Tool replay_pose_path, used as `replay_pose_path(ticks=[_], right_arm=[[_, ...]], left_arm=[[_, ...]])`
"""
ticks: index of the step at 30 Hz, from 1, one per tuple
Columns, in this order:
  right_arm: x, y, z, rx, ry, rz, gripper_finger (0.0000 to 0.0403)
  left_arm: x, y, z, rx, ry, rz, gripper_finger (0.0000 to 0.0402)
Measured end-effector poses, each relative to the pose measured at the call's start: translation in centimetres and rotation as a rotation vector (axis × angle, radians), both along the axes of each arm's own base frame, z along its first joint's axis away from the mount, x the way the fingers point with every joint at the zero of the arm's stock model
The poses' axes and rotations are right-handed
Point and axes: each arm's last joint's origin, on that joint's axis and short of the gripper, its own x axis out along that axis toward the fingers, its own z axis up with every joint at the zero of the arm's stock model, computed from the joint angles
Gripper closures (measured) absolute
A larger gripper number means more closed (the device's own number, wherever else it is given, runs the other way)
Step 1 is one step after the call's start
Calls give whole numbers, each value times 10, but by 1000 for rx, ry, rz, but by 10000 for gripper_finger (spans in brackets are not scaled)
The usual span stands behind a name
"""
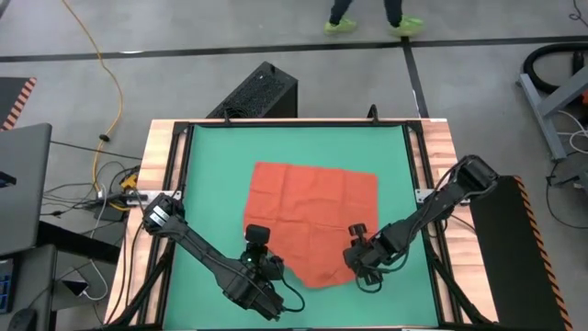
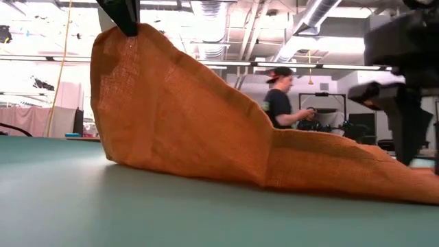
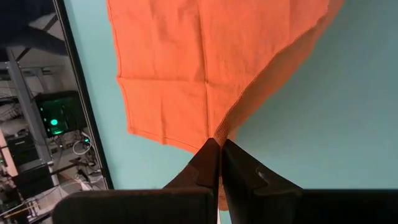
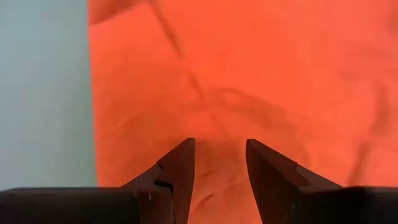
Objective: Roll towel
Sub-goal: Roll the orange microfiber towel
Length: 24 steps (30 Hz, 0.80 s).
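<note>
- Towel [image 1: 312, 216]: orange-red cloth, lying mostly flat on the green mat [image 1: 220, 156], creased; one near corner is lifted clear of the mat, so the cloth rises there in a steep tent, as the low view shows. No white tag can be made out.
- Left tool [image 3: 219, 144]: fingers pressed together on the lifted towel corner, at the towel's near-left edge. Judged purpose: the raised corner gives a free edge to fold over and start the roll.
- Right tool [image 4: 219, 163]: jaws parted to a middling gap, empty, poised over the towel's near-right portion with cloth beneath both fingers. Whether the tips touch the cloth cannot be told. Judged purpose: positioned to take the matching near edge so both sides rise evenly.
- Green mat: covers the tabletop [image 1: 163, 156] inside a dark frame; the towel sits around its middle and toward the near side, with bare mat on all sides of it.
- Containers: none visible on the mat; nothing is held in or on anything besides the towel on the mat.
- Task stage, judged: rolling not yet begun; the towel is unrolled, only one corner raised.
- Person [image 2: 280, 96]: beyond the towel in the room behind, well apart from the mat.
</note>
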Motion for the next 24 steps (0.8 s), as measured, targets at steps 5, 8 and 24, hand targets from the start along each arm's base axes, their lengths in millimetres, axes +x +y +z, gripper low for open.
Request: replay_pose_path(ticks=[5,8,24], right_arm=[[2,2,-9,11,42,12,237],[2,1,-9,12,43,8,243],[-1,-2,5,49,13,-23,388]], left_arm=[[0,0,0,0,0,0,402],[0,0,0,0,0,-1,401],[0,0,0,4,4,-8,402]])
